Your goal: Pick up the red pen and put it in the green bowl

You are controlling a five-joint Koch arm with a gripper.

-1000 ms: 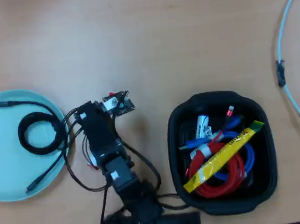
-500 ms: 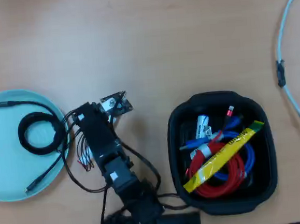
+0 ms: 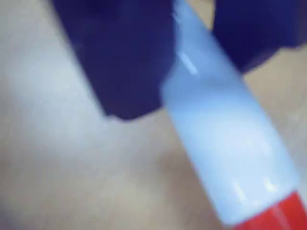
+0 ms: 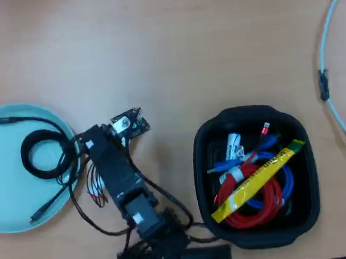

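We are taking the green bowl (image 4: 7, 196) as our landmark; it is sitting at the left edge of the overhead view on the wooden table (image 4: 214, 42), and a coiled black cable (image 4: 43, 153) is lying inside it. Just right of the bowl's rim, the arm (image 4: 120, 175) is reaching up from the bottom edge, with its head ending near the rim. Further right of the bowl, well apart from it, a black tub (image 4: 308, 173) is holding red and blue cables and a yellow strip (image 4: 258, 183). At the far right a pale cable (image 4: 330, 27) is curving along the table.

In the blurred wrist view, we are seeing the gripper (image 3: 192, 52) with its dark blue jaws clamping the red pen (image 3: 225, 143) by the white barrel; the red cap is pointing to the lower right corner. In the overhead view we cannot make out the pen, since the arm is covering it.
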